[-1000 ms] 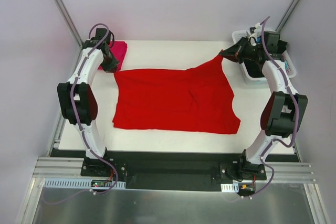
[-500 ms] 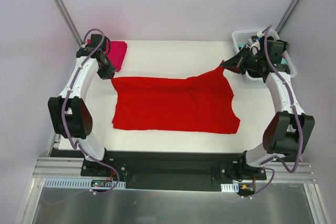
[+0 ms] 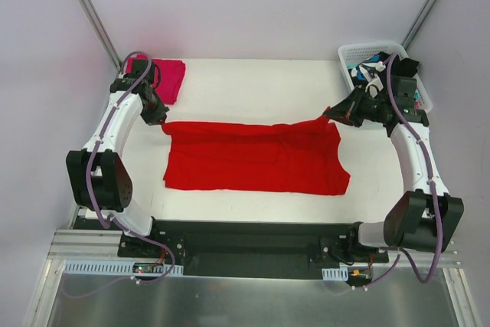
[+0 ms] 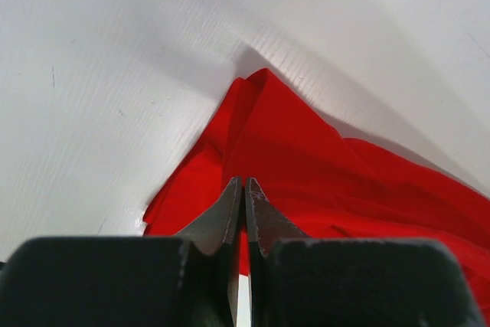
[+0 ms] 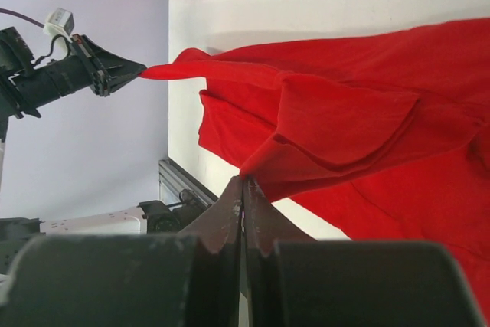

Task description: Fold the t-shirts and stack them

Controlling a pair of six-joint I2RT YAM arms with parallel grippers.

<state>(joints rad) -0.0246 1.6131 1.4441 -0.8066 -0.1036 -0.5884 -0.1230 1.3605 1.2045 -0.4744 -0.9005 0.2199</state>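
Now the left hand (image 3: 163, 120) and right hand (image 3: 328, 115), each clamped on a far corner of the red t-shirt (image 3: 253, 160), have carried that edge lower in frame, probably starting the fold.

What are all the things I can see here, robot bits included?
red t-shirt: one, bright red, spread on the middle of the table, far corners lifted
pink t-shirt: one, magenta-pink, folded at the far left corner
basket: one, white, far right corner
clothes in basket: number unclear, dark and teal
table: one, white
left arm: one, white and black, left side
right arm: one, white and black, right side
left gripper: one, black, shut on the red t-shirt's far left corner
right gripper: one, black, shut on its far right corner
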